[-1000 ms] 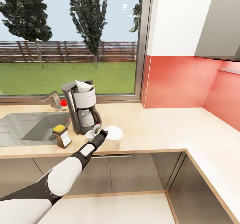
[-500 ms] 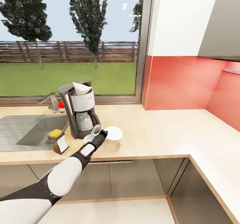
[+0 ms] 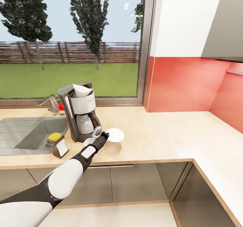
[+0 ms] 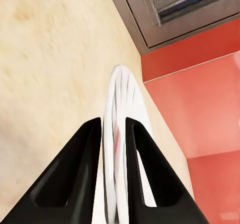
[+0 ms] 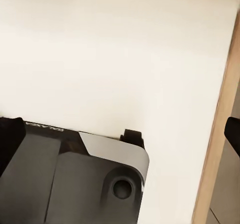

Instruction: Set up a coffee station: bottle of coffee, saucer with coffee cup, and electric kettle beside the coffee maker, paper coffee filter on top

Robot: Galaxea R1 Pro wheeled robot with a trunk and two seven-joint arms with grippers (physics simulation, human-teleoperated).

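Observation:
The coffee maker (image 3: 80, 116) stands on the kitchen countertop (image 3: 162, 132) by the sink, with the paper coffee filter (image 3: 81, 89) sitting in its top. To its left, at the sink's edge, is the bottle of coffee (image 3: 58, 144) with its yellow cap. My left gripper (image 3: 106, 134) is shut on the rim of the saucer (image 3: 115, 135), held just above the counter to the right of the machine. The left wrist view shows the black fingers (image 4: 90, 149) pinching the saucer (image 4: 120, 91) edge-on. The coffee cup (image 3: 89, 141) rests on the counter beside my wrist. The electric kettle is out of view.
An inset steel sink (image 3: 20, 132) with a tap (image 3: 50, 102) lies at the left. The counter runs right and turns a corner along a red wall (image 3: 189, 85). My right gripper (image 5: 120, 134) hangs open over my own base (image 5: 65, 184) and the pale floor.
The camera has shifted a little, so the coffee maker, bottle and cup sit slightly further left in the picture. The left gripper still holds the saucer in the same pose.

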